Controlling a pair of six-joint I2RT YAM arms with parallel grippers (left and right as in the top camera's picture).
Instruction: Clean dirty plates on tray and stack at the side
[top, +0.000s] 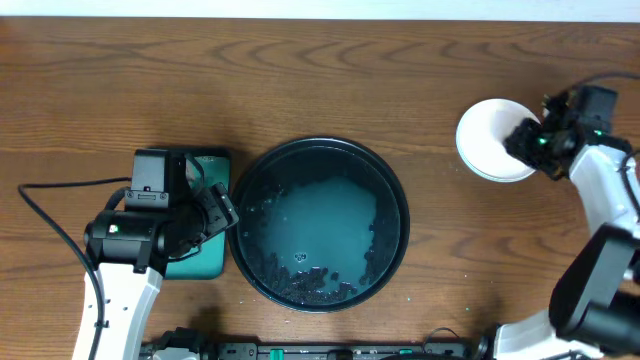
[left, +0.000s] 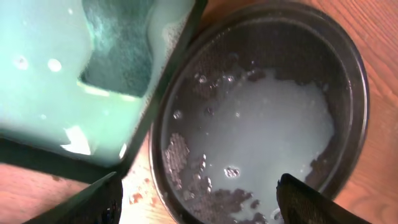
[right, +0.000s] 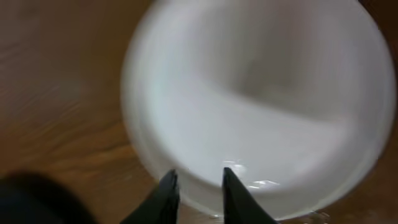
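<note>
The black round tray (top: 395, 190) stands in the middle and holds milky teal water with dark specks; no plate shows in it. It also fills the left wrist view (left: 354, 74). A white plate (top: 485, 140) lies on the table at the far right. The mint-green plates are not visible. My right gripper (top: 525, 140) hovers over the white plate's (right: 261, 93) near rim; its fingers (right: 199, 177) are a narrow gap apart and hold nothing. My left gripper (top: 225, 215) is wide open and empty above the black tray's left rim (left: 199, 186).
A rectangular teal-green tray (top: 205, 258) with a dark rim sits left of the black tray, under my left arm. It holds soapy liquid and a dark teal pad (left: 118, 50). Brown wood table (top: 100, 80) lies all around.
</note>
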